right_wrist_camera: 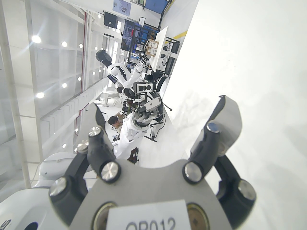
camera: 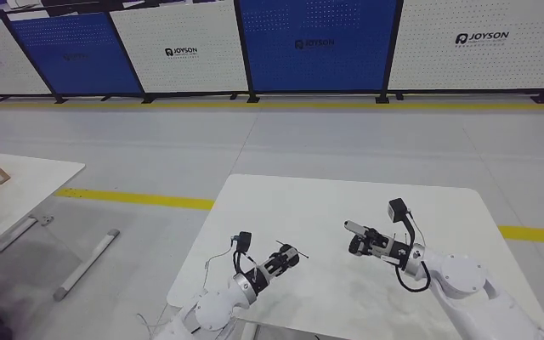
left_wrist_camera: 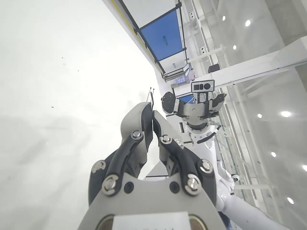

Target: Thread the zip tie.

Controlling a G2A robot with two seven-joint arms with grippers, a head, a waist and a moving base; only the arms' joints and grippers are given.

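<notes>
Top view puts the left gripper (camera: 287, 255) at nine o'clock from the middle of the table (camera: 340, 200), pinching the black zip tie (camera: 297, 251) so its ends jut free on opposite sides of its fingers, with the right gripper (camera: 352, 237) spread wide at its three o'clock, seemingly poised to take an end.
</notes>
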